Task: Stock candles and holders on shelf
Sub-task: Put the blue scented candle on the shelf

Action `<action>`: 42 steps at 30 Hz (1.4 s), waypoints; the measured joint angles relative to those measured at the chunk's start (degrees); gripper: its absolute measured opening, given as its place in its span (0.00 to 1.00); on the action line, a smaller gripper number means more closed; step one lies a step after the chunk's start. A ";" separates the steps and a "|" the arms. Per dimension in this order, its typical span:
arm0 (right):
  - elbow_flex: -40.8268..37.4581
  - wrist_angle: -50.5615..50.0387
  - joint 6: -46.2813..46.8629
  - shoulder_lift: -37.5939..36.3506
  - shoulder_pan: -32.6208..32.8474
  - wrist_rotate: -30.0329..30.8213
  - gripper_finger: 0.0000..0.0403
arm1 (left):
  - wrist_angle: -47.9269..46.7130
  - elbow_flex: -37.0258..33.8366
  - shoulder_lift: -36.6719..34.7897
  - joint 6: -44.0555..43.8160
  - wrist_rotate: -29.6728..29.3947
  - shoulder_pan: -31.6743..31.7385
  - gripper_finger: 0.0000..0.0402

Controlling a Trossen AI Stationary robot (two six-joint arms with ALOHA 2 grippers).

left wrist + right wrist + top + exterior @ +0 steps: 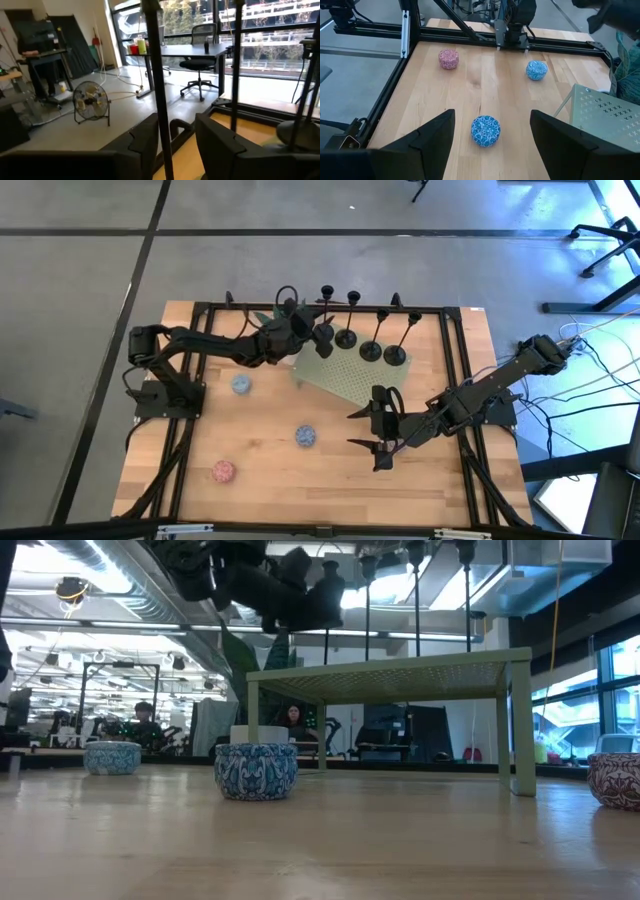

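Note:
The pale green shelf point(345, 375) stands at the table's far middle and also shows in the low view point(400, 675). Four black holders are on it. Three stand free on their disc bases point(370, 352). My left gripper point(322, 332) is open around the stem point(161, 100) of the leftmost holder point(327, 300). Two bluish candles point(241, 385) point(305, 436) and a pink-red candle point(222, 471) lie on the wood. Another pink-red candle point(615, 780) shows only in the low view. My right gripper point(360, 430) is open and empty, above the table to the right of the nearer bluish candle point(485, 131). My left gripper has the leftmost holder's thin stem point(165, 130) standing upright between its two open fingers, close to one finger point(145, 145). I cannot tell whether that finger touches the stem. The fingers come level from the table's left, across the stem.
Black frame rails point(190, 430) run along the table's sides and far edge. Free wood lies between the candles and the near edge. A plant point(265, 315) sits at the shelf's far left corner. People sit in the room beyond the table point(295, 720).

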 joint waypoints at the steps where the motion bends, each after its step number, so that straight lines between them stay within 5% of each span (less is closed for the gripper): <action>1: 0.00 0.02 0.00 0.00 -0.01 0.00 0.65 | -0.20 0.00 -0.48 0.37 -0.77 -0.60 0.31; 11: 0.00 0.02 1.32 0.00 0.01 -0.02 0.65 | -2.57 0.02 -6.96 5.36 -13.45 -9.24 0.31; 16: 0.00 0.00 1.53 0.00 -0.01 -0.07 0.65 | -11.92 0.02 -11.67 4.41 -13.17 -15.56 0.31; 21: 0.00 0.00 1.55 0.00 -0.01 -0.09 0.65 | -25.99 0.02 -17.42 0.70 -7.37 -22.53 0.31; 28: 0.00 0.00 1.55 0.00 -0.01 -0.09 0.65 | -45.68 0.02 -23.18 -8.13 9.13 -30.10 0.31; 35: 0.00 0.18 1.53 0.00 -0.03 -0.09 0.65 | -51.31 0.02 -19.50 -13.18 14.37 -34.76 0.33; 42: 0.00 0.22 1.15 0.00 -0.03 -0.07 0.65 | -51.39 0.02 -11.90 -17.38 16.40 -34.52 0.46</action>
